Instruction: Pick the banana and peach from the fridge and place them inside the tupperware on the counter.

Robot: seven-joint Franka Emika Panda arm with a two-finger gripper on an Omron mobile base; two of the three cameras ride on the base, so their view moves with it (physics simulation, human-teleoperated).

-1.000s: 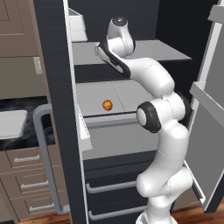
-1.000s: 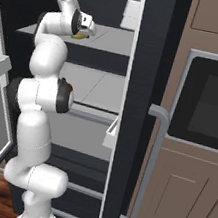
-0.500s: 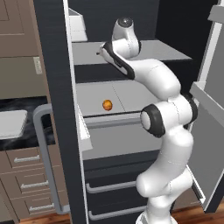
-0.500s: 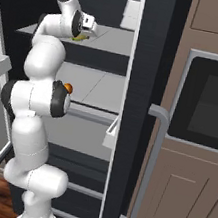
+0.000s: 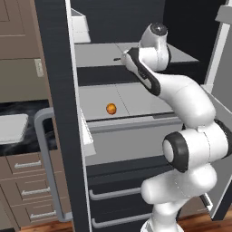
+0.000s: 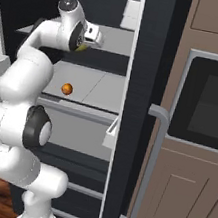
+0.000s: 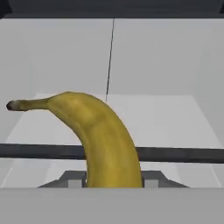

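Flat, even, slightly soft rendered light

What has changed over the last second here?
The arm has drawn the gripper back toward the fridge's open front, carrying the banana off the upper shelf. The peach has stayed on the lower shelf, and the base has not moved.

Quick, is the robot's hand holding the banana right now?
Gripper: shut on the banana, which rises from between its fingertips in the hand view.
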